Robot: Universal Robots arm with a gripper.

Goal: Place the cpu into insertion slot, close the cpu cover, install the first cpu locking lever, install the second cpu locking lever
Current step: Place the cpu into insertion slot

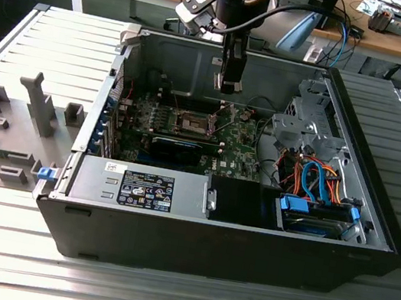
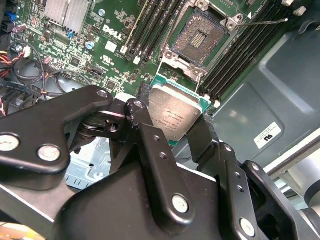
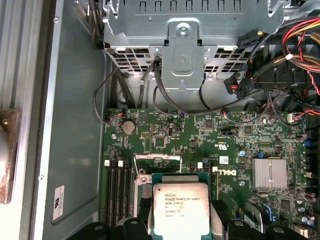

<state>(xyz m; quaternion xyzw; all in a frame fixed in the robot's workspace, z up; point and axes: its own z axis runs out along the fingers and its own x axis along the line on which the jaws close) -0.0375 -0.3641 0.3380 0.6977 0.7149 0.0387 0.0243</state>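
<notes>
My gripper [image 1: 227,85] hangs inside the open computer case, above the green motherboard. It is shut on the cpu [image 2: 175,112], a flat square chip with a silver-grey top, whose two opposite edges sit between the black fingers [image 2: 150,145]. The first wrist view shows the cpu [image 3: 180,207] in the gripper [image 3: 181,216] over the board. The insertion slot [image 2: 200,37] lies open beyond the chip, with a dark centre and silver rim, also visible as the insertion slot [image 1: 196,123] below and to the exterior view's left of the gripper. I cannot tell the cpu cover apart from the socket's silver rim.
Black memory slots [image 2: 240,55] flank the socket. A thin wire lever [image 2: 265,21] sticks out beside it. A long black card [image 1: 177,150] lies in front of the socket. A metal drive cage [image 1: 309,126] and coloured cables [image 1: 319,183] fill the case's right side.
</notes>
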